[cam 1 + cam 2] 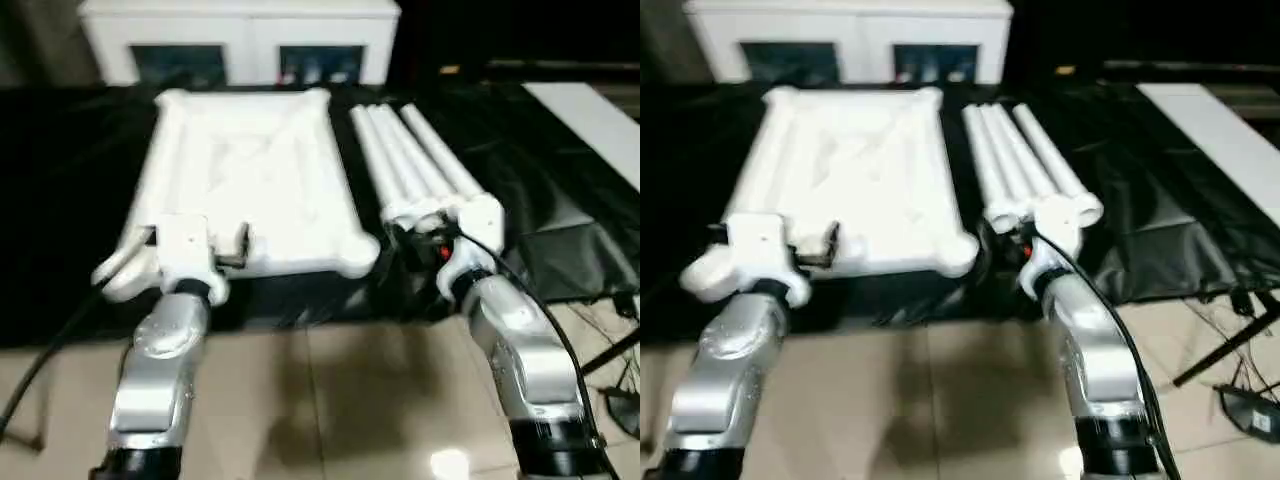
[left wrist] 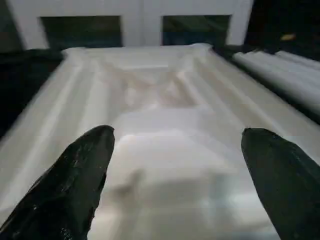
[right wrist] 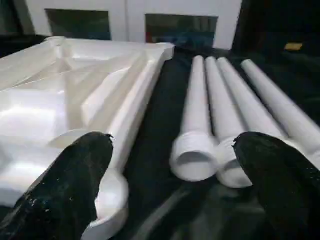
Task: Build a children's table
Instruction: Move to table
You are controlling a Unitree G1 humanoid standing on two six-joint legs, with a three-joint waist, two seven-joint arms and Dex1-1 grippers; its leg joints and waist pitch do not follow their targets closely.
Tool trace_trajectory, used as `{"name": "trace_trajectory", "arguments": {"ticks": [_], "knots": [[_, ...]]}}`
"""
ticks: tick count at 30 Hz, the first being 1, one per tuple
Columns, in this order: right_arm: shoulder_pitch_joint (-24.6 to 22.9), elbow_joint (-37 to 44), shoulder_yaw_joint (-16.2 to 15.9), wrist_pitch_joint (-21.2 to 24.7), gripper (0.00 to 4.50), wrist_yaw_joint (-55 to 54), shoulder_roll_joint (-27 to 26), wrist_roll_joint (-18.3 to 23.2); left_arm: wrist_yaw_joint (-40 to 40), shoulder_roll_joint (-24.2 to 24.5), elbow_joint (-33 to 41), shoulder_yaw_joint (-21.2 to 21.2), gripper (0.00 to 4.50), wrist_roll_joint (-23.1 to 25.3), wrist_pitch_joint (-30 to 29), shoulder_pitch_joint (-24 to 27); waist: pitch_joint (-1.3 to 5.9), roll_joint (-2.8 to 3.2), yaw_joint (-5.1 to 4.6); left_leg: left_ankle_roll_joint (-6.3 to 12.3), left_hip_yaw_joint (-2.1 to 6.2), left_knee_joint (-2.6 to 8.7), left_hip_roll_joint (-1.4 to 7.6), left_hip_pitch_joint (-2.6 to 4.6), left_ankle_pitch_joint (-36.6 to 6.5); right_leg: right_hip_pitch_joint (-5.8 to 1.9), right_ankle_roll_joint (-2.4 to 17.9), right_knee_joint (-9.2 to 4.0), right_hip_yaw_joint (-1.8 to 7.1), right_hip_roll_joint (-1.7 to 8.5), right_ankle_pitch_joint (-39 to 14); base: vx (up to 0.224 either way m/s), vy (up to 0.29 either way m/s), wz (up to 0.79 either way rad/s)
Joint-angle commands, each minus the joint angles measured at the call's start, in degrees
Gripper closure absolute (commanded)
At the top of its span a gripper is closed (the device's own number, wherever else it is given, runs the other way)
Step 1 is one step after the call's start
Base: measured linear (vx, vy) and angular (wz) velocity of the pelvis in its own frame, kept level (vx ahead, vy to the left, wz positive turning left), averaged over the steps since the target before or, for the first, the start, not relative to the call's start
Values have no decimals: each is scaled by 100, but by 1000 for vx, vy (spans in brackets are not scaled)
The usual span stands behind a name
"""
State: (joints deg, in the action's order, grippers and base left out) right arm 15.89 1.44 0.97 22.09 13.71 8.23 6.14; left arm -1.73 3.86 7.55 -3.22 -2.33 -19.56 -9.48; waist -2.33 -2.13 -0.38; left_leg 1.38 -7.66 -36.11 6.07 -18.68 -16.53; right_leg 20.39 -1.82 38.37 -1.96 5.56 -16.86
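The white tabletop (image 1: 250,170) lies underside up on a black cloth, its ribs and round corner sockets (image 1: 358,255) showing. Several long white tube legs (image 1: 410,160) lie side by side just to its right, with their open ends (image 3: 195,160) toward me. My left gripper (image 2: 175,135) hovers over the tabletop's near edge, open, with nothing between its black fingers (image 2: 75,175). My right gripper (image 3: 172,136) is open at the near ends of the legs, between the tabletop's near right corner and the tubes, and holds nothing.
A white glass-doored cabinet (image 1: 240,40) stands behind the tabletop. The black cloth (image 1: 60,200) covers the work surface and ends at a tiled floor (image 1: 330,400). A white board (image 1: 590,120) lies at the far right. Cables and a stand (image 1: 620,350) are on the floor at right.
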Motion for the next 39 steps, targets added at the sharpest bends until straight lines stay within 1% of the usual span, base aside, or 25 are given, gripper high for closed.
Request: {"name": "trace_trajectory", "arguments": {"ticks": [1, 3, 5, 6, 7, 9, 11, 12, 13, 15, 16, 17, 18, 19, 21, 23, 25, 27, 28, 30, 32, 33, 34, 37, 39], "knots": [[-15, -60, 35, 57, 4, 19, 72, -23, 15, -32, 153, 154, 0, 43, -98, 42, 393, -143, 350, 1342, 64, -454, 19, -605, 137, -978, 1354, -791, 972, 980, 1770, 164, -35, 15], [-28, -48, 12, 65, 4, 36, 75, -32, 25, -28, 188, 157, 0, 40, -109, 69, 345, -124, 413, 410, 221, -498, 203, -872, 272, -1095, 1965, -658, 778, 771, 2969, 183, -9, 14], [-40, -44, -13, 69, 4, 45, 78, -42, 32, -30, 217, 158, 0, 30, -115, 97, 328, -9, 427, 294, 224, -116, 279, -805, 758, -1021, 1943, -615, 421, 440, 2900, 67, -15, -1], [-45, -64, -39, 80, 4, 42, 97, -63, 32, -36, 255, 176, 0, 54, -139, 138, 384, 498, 302, 717, 480, 428, 697, 0, 1309, -476, 1071, -283, -214, -203, 1115, 0, 0, 0], [-34, -77, -35, 84, 4, 46, 90, -46, 28, -40, 269, 181, 0, 64, -146, 154, 366, 525, 18, 2042, 1032, 531, 1157, 470, 975, 163, 638, 279, -269, -240, -566, 0, 0, 0], [-19, -91, -34, 86, 4, 53, 91, -17, 23, -45, 275, 181, 0, 79, -152, 163, 377, 408, 92, 2410, 938, 450, 1179, 455, 871, 393, 118, 446, -127, -100, -414, 123, 3, -8], [-34, -66, -43, 87, 4, 102, 99, 29, 18, -30, 290, 189, 0, 86, -160, 176, 332, 231, 91, 2268, 708, 578, 1010, 347, 327, 391, -70, 279, -59, -52, 135, 34, 5, 4], [-53, -57, -67, 40, 4, 102, 126, -20, 17, 0, 301, 213, 0, 102, -164, 178, 232, -117, 224, 1497, 188, 368, 409, -220, -827, -78, 304, -668, 369, 323, 19, 0, 0, 0], [-56, -60, -75, 40, 4, 111, 133, -24, 13, 10, 304, 218, 0, 99, -166, 176, 180, -118, 418, 1083, -22, -27, 119, -280, -947, -251, 440, -953, 656, 626, -1031, 9, -75, 8], [-65, -64, -102, 32, 4, 134, 153, -45, 2, 31, 310, 230, 0, 94, -172, 170, 263, -95, 575, 450, 184, -368, 270, -599, -81, -718, 1025, -1030, 827, 900, -2396, 27, -80, 4], [-109, -56, -205, -10, 4, 175, 202, -136, -31, 80, 319, 247, 0, 100, -180, 151, 212, 111, 639, 548, 291, -284, 380, -723, 277, -732, 832, -1129, 216, 1183, -2258, 63, -27, 13], [-136, -44, -188, -5, 4, 151, 160, -107, -49, 97, 319, 243, 0, 102, -189, 138, 209, 183, 510, 631, 253, -99, 410, -709, 411, -820, 956, -1202, -213, 978, -2365, 85, 32, 41], [-167, -10, -125, 41, 4, 103, 94, -18, -98, 127, 308, 251, 0, 130, -198, 116, 171, 473, 348, 237, 206, 360, 602, -147, -251, -533, 945, -1123, -394, 386, -2491, 85, 32, 41], [-172, 2, -97, 71, 4, 93, 75, 26, -126, 136, 296, 255, 0, 132, -196, 104, 169, 400, 210, 164, 343, 517, 725, -82, -648, -494, 939, -873, -504, 99, -2003, 90, 83, 26], [-175, 15, -18, 97, 4, -8, 57, 43, -209, 162, 251, 295, 0, 128, -198, 59, 251, 572, 92, 300, 762, 794, 1109, 560, -2021, 11, 892, -155, -333, -80, -549, 100, 75, 11], [-175, 17, -9, 98, 4, -28, 58, 37, -227, 169, 240, 305, 0, 128, -195, 48, 277, 532, 59, 822, 844, 739, 1120, 667, -1418, 197, 596, 4, -246, -48, -145, 125, 49, 15], [-200, 29, -1, 71, 4, -57, 120, -20, -266, 144, 211, 344, 0, 82, -192, 8, 214, 277, 58, 1505, 494, 598, 750, 339, -735, 105, 497, -357, 26, 207, 564, 113, 18, 11], [-210, 20, 14, 61, 4, -46, 139, -12, -247, 127, 182, 353, 0, 55, -191, -19, 238, 11, 365, 1015, 12, -149, 63, -287, -582, -665, 1304, -987, 717, 739, -254, 92, -44, 15], [-210, 15, 29, 57, 4, -34, 128, -18, -240, 132, 170, 359, 0, 48, -192, -29, 323, 90, 496, 705, 161, -426, 214, -619, -18, -985, 1687, -964, 832, 970, -534, 111, -35, 15], [-239, 64, 25, 61, 4, -2, 118, -42, -235, 139, 162, 376, 0, 55, -193, -33, 276, 153, 470, 412, 212, -254, 295, -728, 517, -937, 1997, -896, 507, 653, -253, 114, -14, -2], [-244, 88, -4, 81, 4, 2, 124, -26, -234, 123, 181, 354, 0, 49, -201, -11, 358, 458, 369, 436, 151, 302, 449, -393, 1324, -766, 1684, -759, -45, 108, -184, 131, 31, -3], [-245, 101, -28, 97, 4, 10, 137, -13, -232, 119, 206, 345, 0, 54, -203, 22, 419, 677, 27, 1406, 839, 505, 979, 529, 855, 97, 944, 16, -305, -269, -492, 147, 59, -4], [-235, 101, -48, 102, 4, 25, 150, -4, -238, 121, 212, 339, 0, 56, -203, 36, 451, 572, -39, 1818, 986, 487, 1141, 678, 934, 283, 682, 142, -232, -179, -554, 160, 60, -3], [-190, 125, -118, 122, 4, 145, 217, 39, -253, 129, 253, 322, 0, 64, -222, 59, 373, 363, 30, 2485, 825, 530, 1088, 509, 1090, 525, -118, 296, -52, 17, 2, 106, 14, 1], [-155, 188, -247, 156, 4, 522, 393, 86, -526, 157, 352, 357, 0, -153, -154, 121, 318, 46, 100, 1774, 325, 354, 503, 121, -63, 137, 255, -453, 235, 241, 635, 57, -42, 1]]}}
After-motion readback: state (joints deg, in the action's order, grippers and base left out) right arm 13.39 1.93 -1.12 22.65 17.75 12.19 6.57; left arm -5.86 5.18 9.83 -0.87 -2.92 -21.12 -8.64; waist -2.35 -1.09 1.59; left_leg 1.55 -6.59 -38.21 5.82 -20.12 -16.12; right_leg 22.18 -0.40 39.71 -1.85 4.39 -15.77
